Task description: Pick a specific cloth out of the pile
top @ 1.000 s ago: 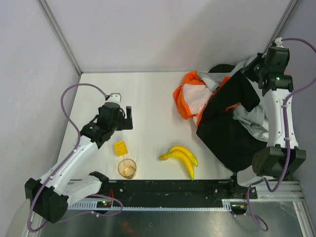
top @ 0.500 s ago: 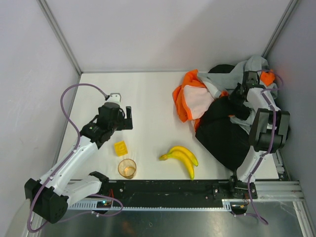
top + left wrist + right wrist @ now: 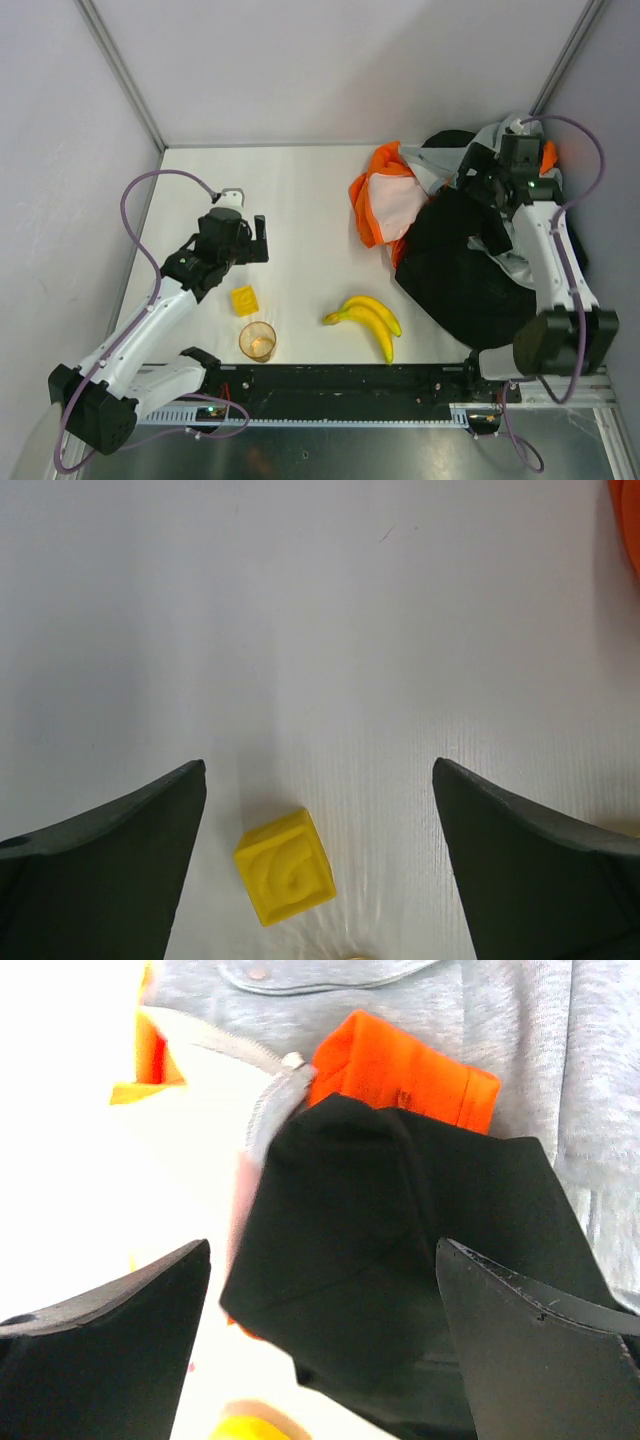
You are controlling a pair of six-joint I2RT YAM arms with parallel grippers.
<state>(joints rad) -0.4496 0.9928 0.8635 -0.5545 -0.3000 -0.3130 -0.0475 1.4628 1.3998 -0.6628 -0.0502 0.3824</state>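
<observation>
The pile (image 3: pixel 455 260) of black, grey and orange garments lies at the table's right side. In the right wrist view the cloth (image 3: pixel 400 1070), a small all-orange folded piece, rests against grey fabric (image 3: pixel 520 1030), its lower edge tucked under a black garment (image 3: pixel 400 1260). My right gripper (image 3: pixel 322 1250) hangs open over that black garment, gripping nothing; from above it (image 3: pixel 485 195) is over the pile's back right. My left gripper (image 3: pixel 318 765) stands open above the table, with a yellow cube (image 3: pixel 285 878) just below between its fingers, untouched.
A large orange garment with pale lining (image 3: pixel 385 205) spreads at the pile's left. Bananas (image 3: pixel 367 320) lie at front centre. An amber cup (image 3: pixel 257 341) and the yellow cube (image 3: pixel 243 299) sit near the left arm. Walls close in behind and at the right.
My right gripper has opened and let go of the black garment, which fell back onto the pile. The right arm came down over the pile. The left arm stayed still.
</observation>
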